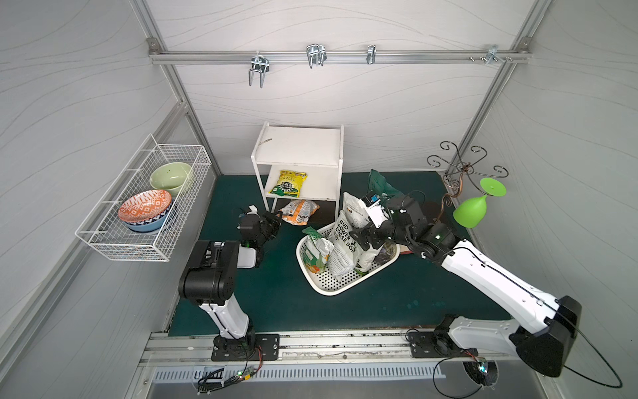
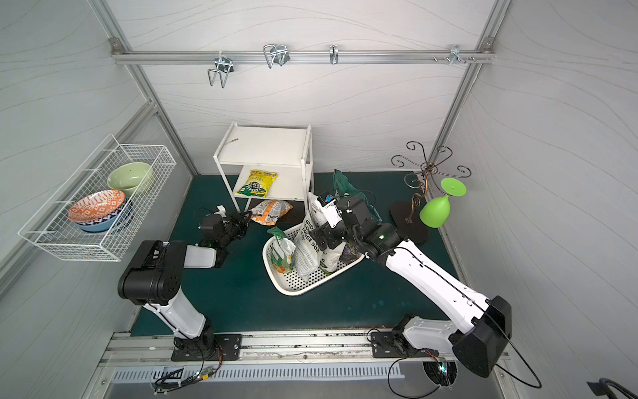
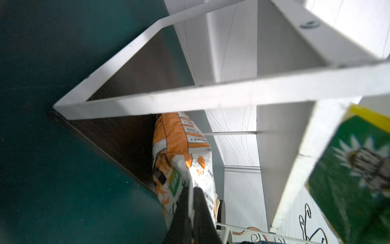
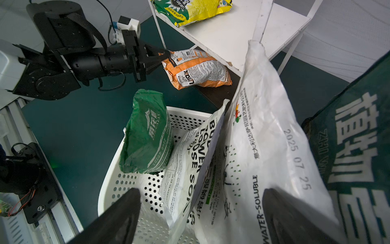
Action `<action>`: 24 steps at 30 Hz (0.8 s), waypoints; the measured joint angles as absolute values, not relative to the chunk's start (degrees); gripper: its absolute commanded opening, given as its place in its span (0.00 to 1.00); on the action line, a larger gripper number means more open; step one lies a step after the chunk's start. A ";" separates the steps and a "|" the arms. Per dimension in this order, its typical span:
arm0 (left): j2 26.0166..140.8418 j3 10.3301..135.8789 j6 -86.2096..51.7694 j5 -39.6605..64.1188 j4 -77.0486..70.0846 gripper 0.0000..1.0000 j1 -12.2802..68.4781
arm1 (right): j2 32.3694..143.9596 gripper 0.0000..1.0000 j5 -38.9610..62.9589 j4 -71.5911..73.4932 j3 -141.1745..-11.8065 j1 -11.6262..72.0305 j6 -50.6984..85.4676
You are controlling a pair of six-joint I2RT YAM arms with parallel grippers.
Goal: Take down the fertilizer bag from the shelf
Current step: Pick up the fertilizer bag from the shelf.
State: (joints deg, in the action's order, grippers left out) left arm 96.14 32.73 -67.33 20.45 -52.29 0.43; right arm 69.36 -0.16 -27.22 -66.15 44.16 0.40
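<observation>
1. Left gripper (image 4: pixel 166 52) is clamped tight on a corner of the orange fertilizer bag (image 4: pixel 200 69).
2. That bag lies on the dark bottom panel (image 4: pixel 213 95) of the shelf (image 1: pixel 297 145), poking out the front.
3. Yellow-green bag (image 1: pixel 288 183) sits on the middle board, untouched.
4. Right gripper (image 4: pixel 201 190) is spread wide over the bags in the white basket (image 4: pixel 109 169), gripping nothing.

the space is enclosed by pale grey walls (image 1: pixel 379 100) marked with faint wavy lines and joined by aluminium posts (image 1: pixel 174 79). a rail (image 1: pixel 431 57) with metal hooks (image 1: pixel 315 55) is fixed across the back wall. the floor is covered by a dark green mat (image 1: pixel 276 304), bordered at its front edge by a metal track (image 1: pixel 328 347).
</observation>
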 measured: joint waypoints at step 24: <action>68.29 31.09 -57.21 20.58 -22.37 0.00 -0.14 | 69.17 0.94 0.45 -28.53 -66.48 44.16 -0.01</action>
State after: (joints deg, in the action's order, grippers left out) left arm 68.29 31.09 -57.21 20.58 -22.37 -0.14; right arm 69.17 0.45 -28.53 -66.48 44.16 -0.01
